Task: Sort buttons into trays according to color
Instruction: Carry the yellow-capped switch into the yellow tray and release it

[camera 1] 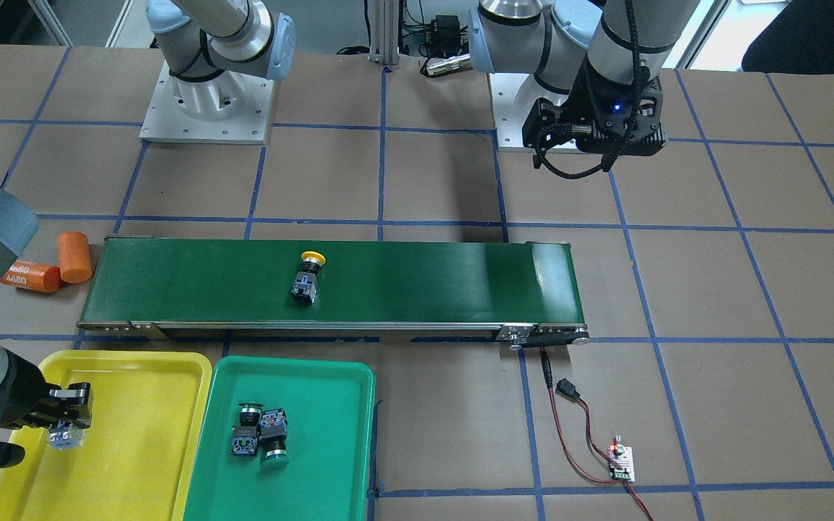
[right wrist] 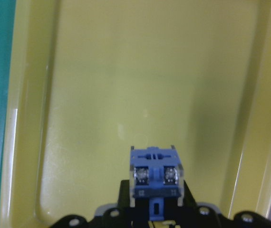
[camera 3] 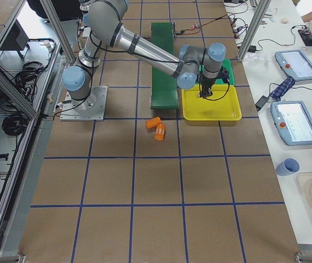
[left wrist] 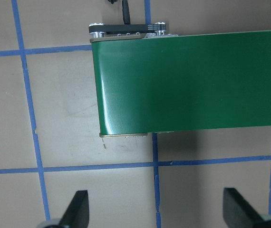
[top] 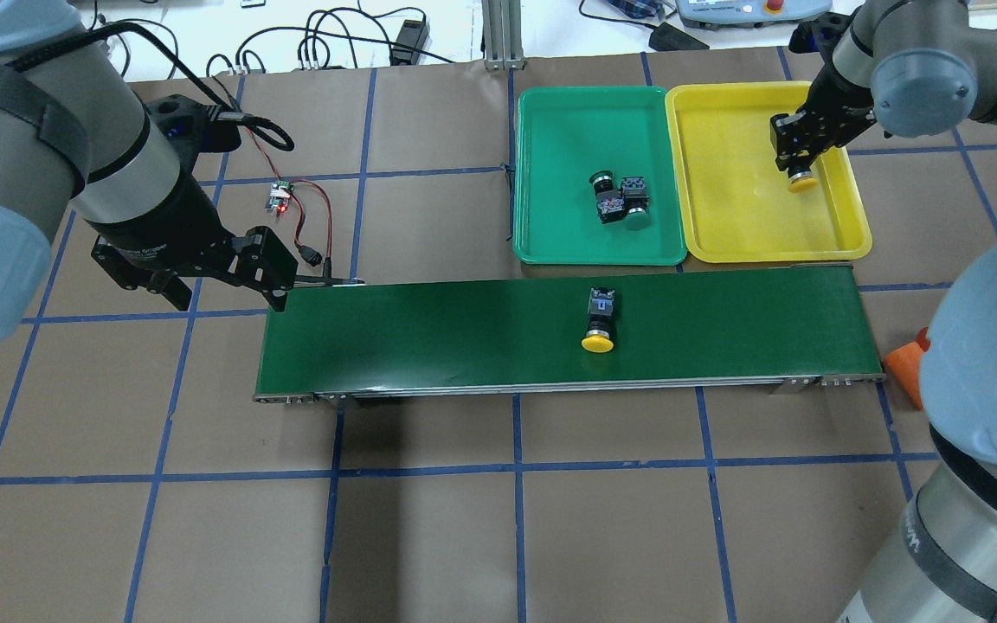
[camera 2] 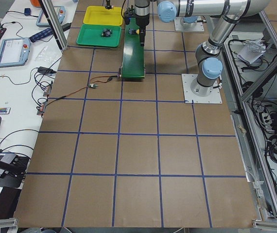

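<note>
My right gripper [top: 800, 164] is shut on a yellow-capped button [top: 803, 181] and holds it over the yellow tray [top: 732, 216]. In the right wrist view the button's blue-and-clear body [right wrist: 154, 178] sits between the jaws, with the tray floor [right wrist: 145, 85] below. A second yellow button [top: 600, 322] lies on its side on the conveyor belt [top: 429, 337]. Two buttons [top: 620, 199] lie together in the green tray [top: 559, 173]. My left gripper [left wrist: 157, 211] is open and empty, above the table by the belt's end [left wrist: 126, 85].
Two orange cylinders [camera 1: 73, 257] lie on the table off the belt's other end, near my right arm. A small controller board [top: 280, 201] with red and black wires lies beyond the belt's end by my left gripper.
</note>
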